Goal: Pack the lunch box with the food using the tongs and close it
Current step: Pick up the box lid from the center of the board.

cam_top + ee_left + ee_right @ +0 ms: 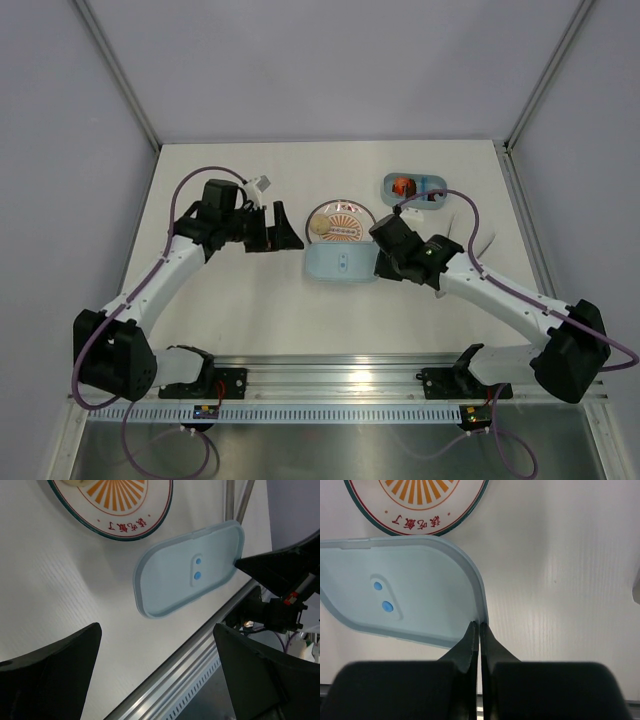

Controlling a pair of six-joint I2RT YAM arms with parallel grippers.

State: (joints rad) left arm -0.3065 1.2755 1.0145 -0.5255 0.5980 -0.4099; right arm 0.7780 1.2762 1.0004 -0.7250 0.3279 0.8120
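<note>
The right tool [480,626] pinches only the lid [405,595] by its thin rim, so lifting could slip it free; the left tool [156,630] stands apart.

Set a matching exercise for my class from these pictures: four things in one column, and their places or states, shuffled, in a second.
Column A
1. lid
2. lunch box
3. left gripper
4. right gripper

Column B
a. fingers wide open
b. at the far right of the table, holds red-orange food
c. held in the air on the near side of the plate
d. fingers shut, tips at the lid's rim

Pairs: 1-c, 2-b, 3-a, 4-d
</note>
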